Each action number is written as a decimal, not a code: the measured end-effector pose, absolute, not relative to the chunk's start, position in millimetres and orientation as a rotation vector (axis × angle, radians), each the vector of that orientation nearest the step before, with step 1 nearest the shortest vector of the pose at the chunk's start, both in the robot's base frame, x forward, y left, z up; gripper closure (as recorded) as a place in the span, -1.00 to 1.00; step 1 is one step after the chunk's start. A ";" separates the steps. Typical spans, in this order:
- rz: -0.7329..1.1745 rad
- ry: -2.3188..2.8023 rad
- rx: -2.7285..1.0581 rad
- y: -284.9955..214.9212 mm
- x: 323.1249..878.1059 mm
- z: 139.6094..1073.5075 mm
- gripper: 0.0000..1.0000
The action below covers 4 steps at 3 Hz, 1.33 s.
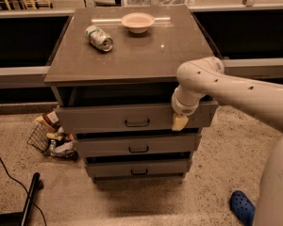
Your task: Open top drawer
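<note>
The top drawer (104,118) is the widest grey-brown front, just under the cabinet top, with a small dark loop handle (137,123) at its centre. Its front stands slightly forward of the two narrower drawers below, with a dark gap above it. My gripper (179,122) hangs from the white arm (236,91) that reaches in from the right. Its cream tip is against the right part of the top drawer's front, well to the right of the handle and about level with it.
A tipped can (98,37) and a pale bowl (137,21) sit on the cabinet top (146,55). A wire basket of litter (52,138) lies on the floor at the left. A black cable and pole (28,199) are at the lower left, and a blue shoe (242,207) at the lower right.
</note>
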<state>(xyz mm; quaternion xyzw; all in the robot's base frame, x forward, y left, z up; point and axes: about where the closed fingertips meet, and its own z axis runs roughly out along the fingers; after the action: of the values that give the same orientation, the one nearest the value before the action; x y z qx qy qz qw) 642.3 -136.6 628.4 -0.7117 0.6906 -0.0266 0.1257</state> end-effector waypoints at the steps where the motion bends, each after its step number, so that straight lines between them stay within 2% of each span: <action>1: -0.070 2.013 -2.069 -137.7 637.8 632.9 0.31; 2: -0.070 2.013 -2.069 -137.7 638.2 634.3 0.78; 3: 0.001 2.009 -2.064 -142.1 617.7 635.0 0.70; 4: 0.006 2.011 -2.061 -142.9 616.8 634.7 0.25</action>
<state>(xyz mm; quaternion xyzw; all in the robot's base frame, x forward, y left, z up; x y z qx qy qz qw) 616.8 -142.9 634.7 -0.7095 0.6925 0.0019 0.1307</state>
